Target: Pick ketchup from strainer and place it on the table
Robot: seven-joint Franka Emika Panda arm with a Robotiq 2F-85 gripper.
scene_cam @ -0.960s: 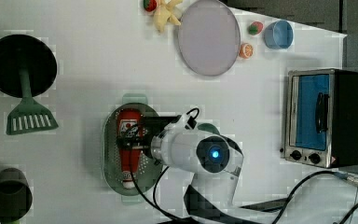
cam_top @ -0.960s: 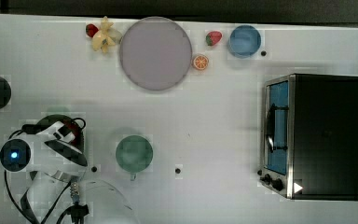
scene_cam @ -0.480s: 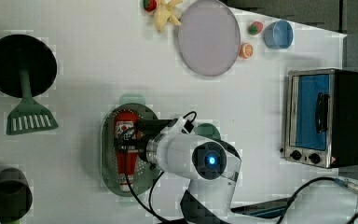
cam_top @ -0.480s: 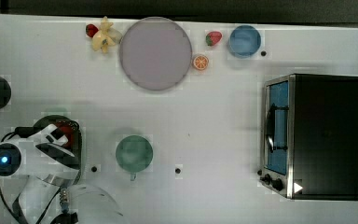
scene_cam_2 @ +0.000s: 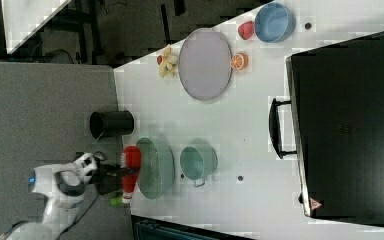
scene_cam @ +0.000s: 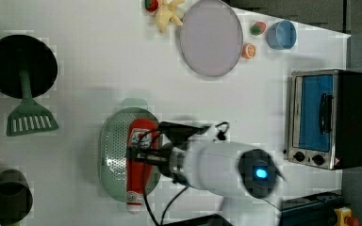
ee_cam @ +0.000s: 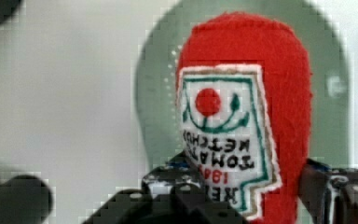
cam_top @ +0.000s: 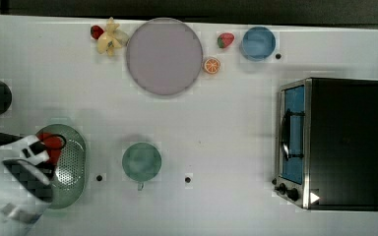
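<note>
Two strawberries (cam_top: 97, 32) (cam_top: 226, 40), one plate (cam_top: 164, 56), one blue bowl (cam_top: 258, 43).

The small red ketchup bottle (ee_cam: 247, 116) looks like soft, fuzzy felt cloth, matt all over, with a white stitched fabric label; the pale green oval strainer (scene_cam: 115, 155) looks like smooth plastic, its floor perforated with fine holes; the large flat white table (cam_top: 216, 128) is smooth and faintly shiny; the round grey-lilac plate (cam_top: 164, 56) is matt and even; the toaster oven (cam_top: 332, 142) has a brushed metal frame, a dark matt casing and a glossy blue-tinted glass door; the round green cup (cam_top: 141, 161) looks like smooth plastic.
</note>
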